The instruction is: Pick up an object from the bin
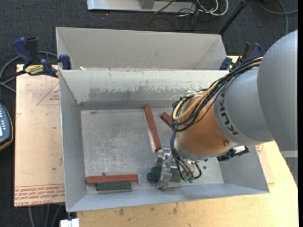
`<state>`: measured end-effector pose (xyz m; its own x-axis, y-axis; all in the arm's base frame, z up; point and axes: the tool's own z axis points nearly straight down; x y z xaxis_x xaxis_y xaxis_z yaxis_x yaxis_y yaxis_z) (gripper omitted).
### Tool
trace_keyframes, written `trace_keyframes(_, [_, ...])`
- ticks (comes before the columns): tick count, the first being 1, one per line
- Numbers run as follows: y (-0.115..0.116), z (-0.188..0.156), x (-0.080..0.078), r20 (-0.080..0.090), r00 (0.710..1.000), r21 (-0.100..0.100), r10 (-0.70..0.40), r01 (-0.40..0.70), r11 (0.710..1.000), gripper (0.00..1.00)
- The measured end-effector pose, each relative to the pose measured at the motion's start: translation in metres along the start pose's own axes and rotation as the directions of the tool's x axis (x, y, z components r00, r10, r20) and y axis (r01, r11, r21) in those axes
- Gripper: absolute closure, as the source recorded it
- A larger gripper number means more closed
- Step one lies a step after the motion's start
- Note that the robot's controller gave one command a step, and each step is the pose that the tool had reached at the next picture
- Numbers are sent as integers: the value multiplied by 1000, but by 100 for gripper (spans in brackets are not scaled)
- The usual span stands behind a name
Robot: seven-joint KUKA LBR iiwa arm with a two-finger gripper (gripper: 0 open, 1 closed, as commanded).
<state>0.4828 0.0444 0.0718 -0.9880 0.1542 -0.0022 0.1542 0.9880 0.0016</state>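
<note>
My gripper is low in the bin's front middle, close to the front wall. A small dark green block lies right against its left side, and more dark green shows on its right; whether the block is held I cannot tell. A long reddish-brown stick lies slanted on the floor just behind the gripper. A second, shorter reddish piece sticks out from under the arm's orange cover.
At the front left a reddish-brown bar lies flat with a dark green bar directly in front of it, along the front wall. The arm and its cables cover the bin's right half.
</note>
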Motion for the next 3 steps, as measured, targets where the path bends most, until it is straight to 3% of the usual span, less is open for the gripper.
trace_keyframes(1, [1, -20, 0, 0, 1000, 0, -2, 2, 1000, 100])
trace_keyframes(3, [2, -95, -3, 3, 1000, -1, -5, 5, 1000, 100])
